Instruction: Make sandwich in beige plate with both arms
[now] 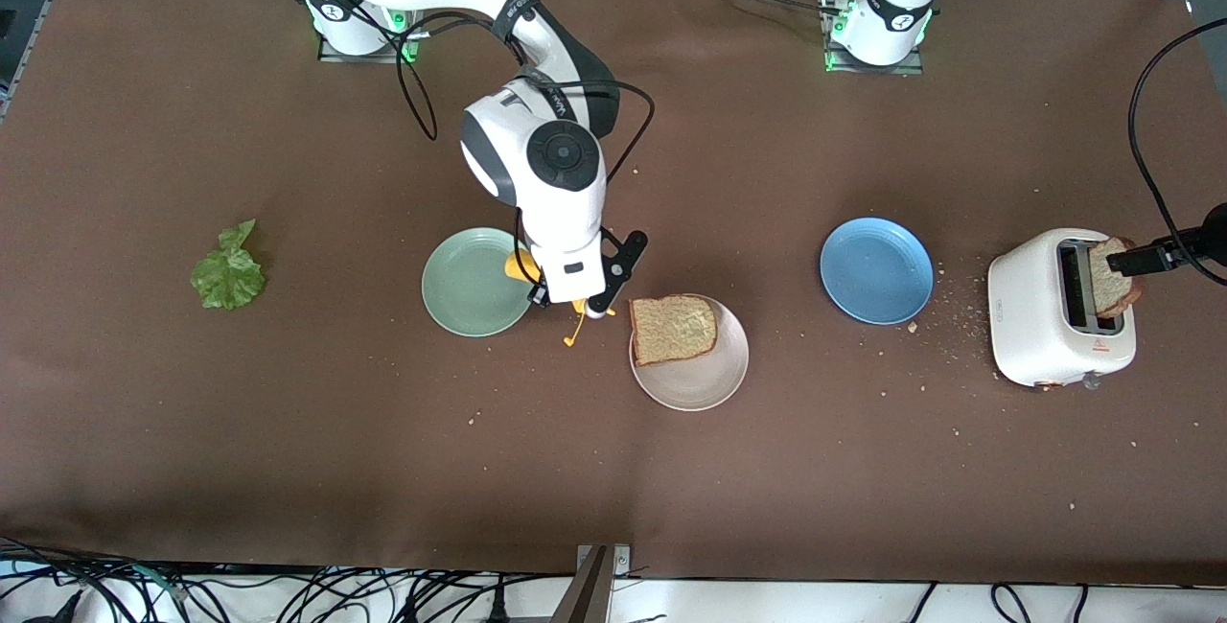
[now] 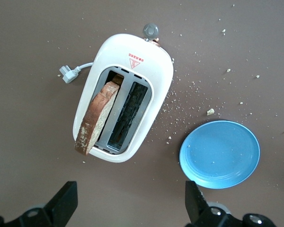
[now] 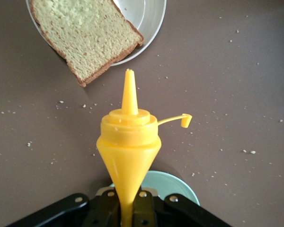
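One brown bread slice (image 1: 674, 328) (image 3: 85, 35) lies on the beige plate (image 1: 700, 388) (image 3: 149, 19), overhanging its rim toward the right arm's end. My right gripper (image 1: 566, 302) (image 3: 132, 208) is shut on a yellow squeeze bottle (image 1: 522, 268) (image 3: 128, 142). The bottle's nozzle points sideways over the table between the mint-green plate and the beige plate, and its cap hangs loose. A second bread slice (image 1: 1112, 278) (image 2: 97, 118) stands in the white toaster (image 1: 1045, 335) (image 2: 146, 56). My left gripper (image 1: 1133, 261) (image 2: 131, 208) hangs open over the toaster, holding nothing. The lettuce leaf (image 1: 228, 268) lies at the right arm's end.
A mint-green plate (image 1: 470, 283) (image 3: 180, 182) sits beside the beige plate, under the right wrist. A blue plate (image 1: 876, 270) (image 2: 220, 153) lies between the beige plate and the toaster. Crumbs are scattered around the toaster and plates. The toaster's plug (image 2: 66, 73) lies loose.
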Available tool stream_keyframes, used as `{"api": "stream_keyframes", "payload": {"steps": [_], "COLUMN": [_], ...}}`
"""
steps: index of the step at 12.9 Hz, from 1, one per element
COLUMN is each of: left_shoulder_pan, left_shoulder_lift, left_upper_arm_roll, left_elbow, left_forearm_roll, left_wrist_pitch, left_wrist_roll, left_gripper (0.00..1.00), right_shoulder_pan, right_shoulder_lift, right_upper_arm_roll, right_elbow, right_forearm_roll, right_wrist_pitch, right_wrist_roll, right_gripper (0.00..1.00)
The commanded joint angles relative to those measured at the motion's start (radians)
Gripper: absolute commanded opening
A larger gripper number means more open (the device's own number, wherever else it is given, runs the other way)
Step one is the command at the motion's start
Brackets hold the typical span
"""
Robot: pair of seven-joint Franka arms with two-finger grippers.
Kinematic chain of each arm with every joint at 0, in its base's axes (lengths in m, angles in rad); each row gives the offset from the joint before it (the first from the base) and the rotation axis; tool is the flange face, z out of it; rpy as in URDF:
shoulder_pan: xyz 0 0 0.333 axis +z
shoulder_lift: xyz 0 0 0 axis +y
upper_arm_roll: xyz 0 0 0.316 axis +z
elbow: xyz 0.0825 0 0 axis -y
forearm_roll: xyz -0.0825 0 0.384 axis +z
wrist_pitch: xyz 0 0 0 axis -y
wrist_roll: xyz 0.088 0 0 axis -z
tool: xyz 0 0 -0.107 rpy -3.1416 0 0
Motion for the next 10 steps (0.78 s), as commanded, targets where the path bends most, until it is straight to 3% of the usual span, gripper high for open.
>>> {"api": "stream_keyframes", "payload": {"steps": [1,4,10], "left_shoulder_pan": [0.005,0.005,0.007], "left_shoulder_lift": [0.003,0.003,0.003], "left_upper_arm_roll": [-0.01,-0.012,-0.01], "left_elbow": [0.011,0.011,0.011], "left_forearm_roll": [0.028,0.028,0.026], "left_wrist_pitch": [0.0,0.0,0.0], "left_wrist_roll": [-0.003,-0.003,-0.001], "left_gripper": [1.0,1.0,1.0], "right_shoulder_pan": [-0.02,-0.082,-0.232], "right_shoulder_lift": [-0.039,-0.04,-0.126], "right_upper_arm_roll": [0.013,0.013,0.013], "right_elbow": [-0.038,-0.042,-0.16], "right_forearm_roll": [0.099,0.309,0.619], "right_wrist_pitch": [0.001,-0.002,-0.066], "right_wrist_roll": [-0.07,-0.207,-0.58], "right_gripper": [0.0,0.0,0.0]}}
